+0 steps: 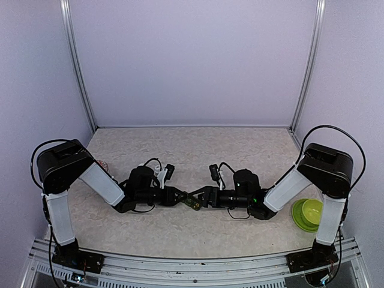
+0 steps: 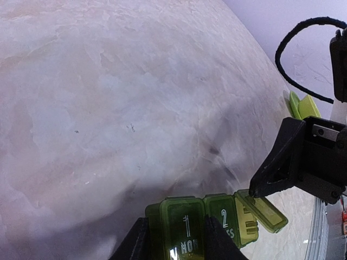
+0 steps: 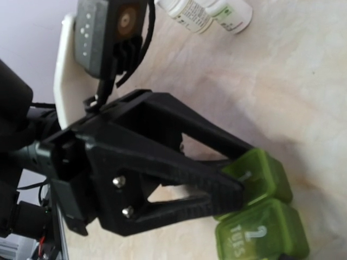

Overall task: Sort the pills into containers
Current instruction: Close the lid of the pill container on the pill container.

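From above, the pill organizer [image 1: 193,201] is mid-table [image 1: 198,150]. The left gripper [image 1: 179,196] is clenched on its left end and the right gripper [image 1: 203,197] is spread at its right. A green bowl [image 1: 307,214] sits well right of it, with open room behind.

Only the left wrist view shows an open lid [image 2: 263,212] past compartment 2, touched by one right finger [image 2: 279,162]. The frame cuts off the organizer's bottom.

The right wrist view adds two pill bottles [image 3: 209,12] beyond the organizer, cropped at the top.
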`<state>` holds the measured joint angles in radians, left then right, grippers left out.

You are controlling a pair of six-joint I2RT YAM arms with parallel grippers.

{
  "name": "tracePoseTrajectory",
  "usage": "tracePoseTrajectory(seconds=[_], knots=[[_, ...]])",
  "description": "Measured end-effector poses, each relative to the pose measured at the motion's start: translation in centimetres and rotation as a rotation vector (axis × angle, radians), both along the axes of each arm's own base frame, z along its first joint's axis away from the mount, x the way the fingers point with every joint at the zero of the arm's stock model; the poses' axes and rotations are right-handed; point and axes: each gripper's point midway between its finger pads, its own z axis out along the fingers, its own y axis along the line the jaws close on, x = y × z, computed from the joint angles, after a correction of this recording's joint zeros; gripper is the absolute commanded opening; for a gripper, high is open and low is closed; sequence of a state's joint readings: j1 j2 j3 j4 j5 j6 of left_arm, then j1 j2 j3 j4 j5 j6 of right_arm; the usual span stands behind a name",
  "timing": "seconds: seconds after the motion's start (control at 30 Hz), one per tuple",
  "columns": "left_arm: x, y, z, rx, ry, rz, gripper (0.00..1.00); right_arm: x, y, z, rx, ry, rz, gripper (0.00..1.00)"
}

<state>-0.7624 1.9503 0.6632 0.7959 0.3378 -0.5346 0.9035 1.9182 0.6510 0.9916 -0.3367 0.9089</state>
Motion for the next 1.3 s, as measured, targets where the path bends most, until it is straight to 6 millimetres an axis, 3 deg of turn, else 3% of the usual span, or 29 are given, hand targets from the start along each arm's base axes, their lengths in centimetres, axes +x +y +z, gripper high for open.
tracePoseTrajectory(seconds=[0.63, 1.3], knots=[[0.0, 0.0, 0.0, 0.000, 0.000, 0.000, 0.32, -0.9, 1.7, 0.2, -0.048, -0.029, 0.049, 0.82], [0.0, 0.0, 0.0, 0.000, 0.002, -0.002, 0.32, -1.6, 2.0, -0.4, -0.078, -0.022, 0.071, 0.82]])
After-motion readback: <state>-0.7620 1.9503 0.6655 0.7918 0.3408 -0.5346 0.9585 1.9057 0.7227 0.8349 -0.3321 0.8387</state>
